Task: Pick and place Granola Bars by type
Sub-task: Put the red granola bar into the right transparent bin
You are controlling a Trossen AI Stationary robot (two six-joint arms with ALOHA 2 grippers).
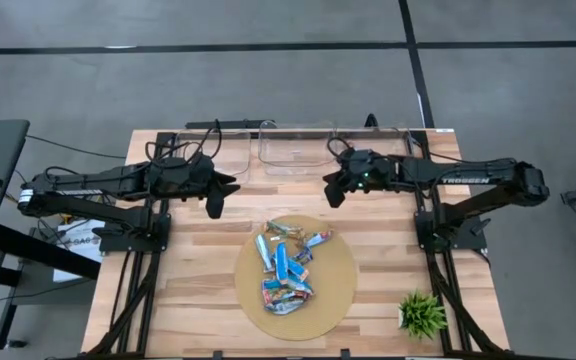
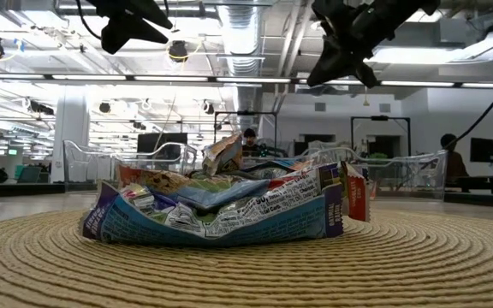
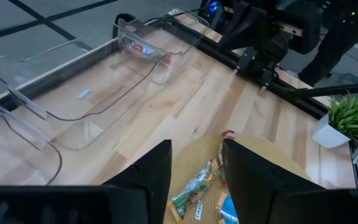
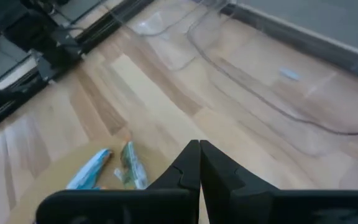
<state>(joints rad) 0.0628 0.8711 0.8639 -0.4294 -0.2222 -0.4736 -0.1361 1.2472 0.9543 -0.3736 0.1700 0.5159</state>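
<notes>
The Granola Bars [image 1: 288, 268] are lying almost all together in a loose heap on the round woven mat [image 1: 338, 290] at the near middle of the table [image 1: 198, 290], blue-and-white wrappers mixed in with reddish and green ones, so the sorting is looking barely begun. One small red-and-white wrapper [image 3: 143, 49] is showing inside a clear bin [image 1: 293, 150] in the row along the far edge; it may be a bar already placed, though that is hard to confirm. The other bins are showing no bars.

The left tool [image 1: 213, 203] is hovering above the table left of the heap and far of it, its fingers standing apart and carrying nothing. The right tool [image 1: 336, 192] is hanging right of the heap's far side, just near the bins, its fingers pressed together with nothing between them.

By this reading nearly every bar is waiting to be picked and dropped by type.
</notes>
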